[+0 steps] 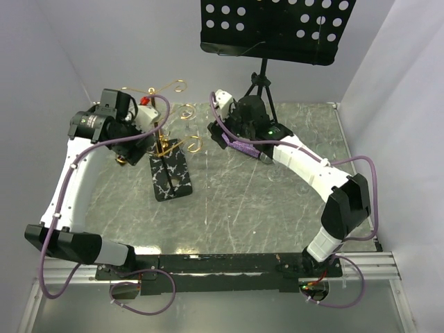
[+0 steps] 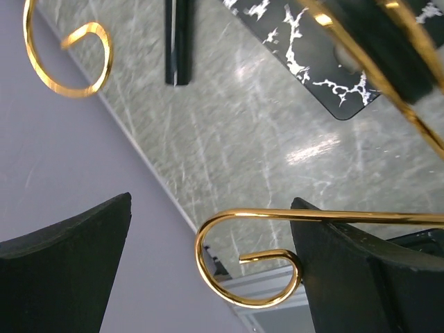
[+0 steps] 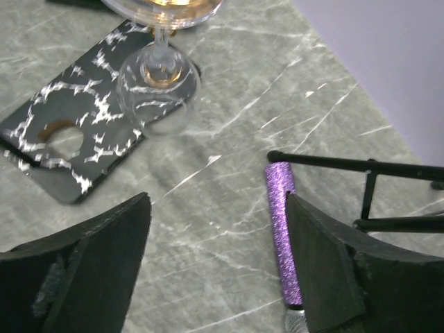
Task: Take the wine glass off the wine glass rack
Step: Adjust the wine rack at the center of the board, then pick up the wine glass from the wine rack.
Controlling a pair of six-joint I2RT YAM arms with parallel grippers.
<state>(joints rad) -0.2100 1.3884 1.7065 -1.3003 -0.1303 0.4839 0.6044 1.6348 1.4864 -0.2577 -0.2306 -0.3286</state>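
The gold wine glass rack stands left of centre on its black white-veined base. The clear wine glass shows in the right wrist view, its bowl at the top edge and its stem and round foot over the base. My left gripper is open right beside the rack. In the left wrist view one spiral arm end lies between its fingers. My right gripper is open and empty, to the right of the rack, with bare table between its fingers.
A black perforated music stand on a tripod stands at the back, its legs close to my right gripper. A glittery purple microphone-like rod lies beside the right finger. Grey walls enclose the marbled table.
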